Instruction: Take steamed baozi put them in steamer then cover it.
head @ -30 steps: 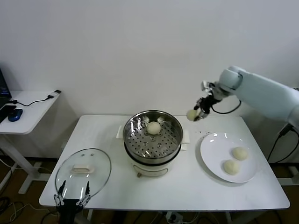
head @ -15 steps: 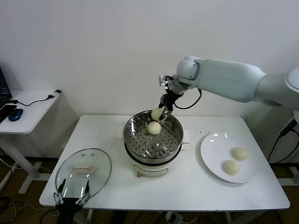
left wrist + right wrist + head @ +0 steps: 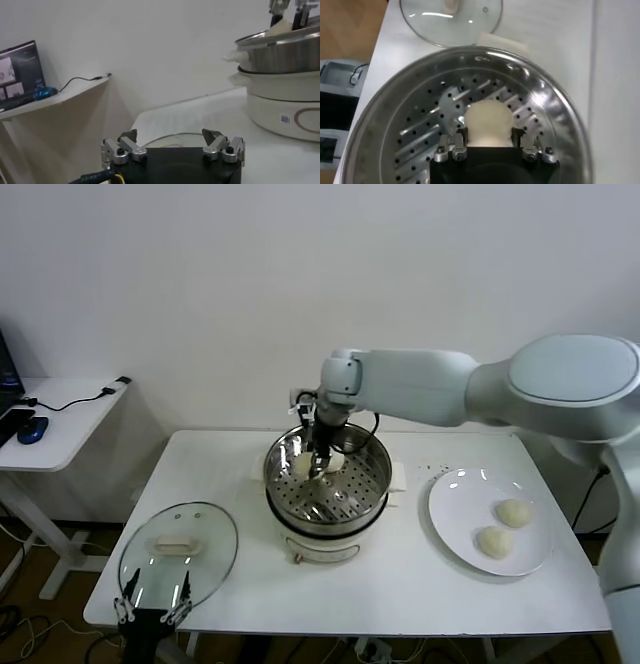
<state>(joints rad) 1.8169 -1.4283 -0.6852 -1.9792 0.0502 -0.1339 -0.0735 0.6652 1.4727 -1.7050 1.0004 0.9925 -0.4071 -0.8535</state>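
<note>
Since a second ago, the right claw (image 3: 312,467) has swung from the frame's right to centre, lowering a pinched steamed baozi (image 3: 487,124) into the steamer (image 3: 375,484), beside another bun. Two more sit on the plate (image 3: 450,514) at right. The left claw (image 3: 172,146) waits spread, lower left. The soft, light dough dents easily; a gentle hold across its sides seems safest.

a white plate (image 3: 455,529) sits on the white table (image 3: 400,584); a side desk (image 3: 60,419) holds a blue mouse (image 3: 32,429).

Head view high, looking down; wrist views close; steamer (image 3: 327,474) shared.
</note>
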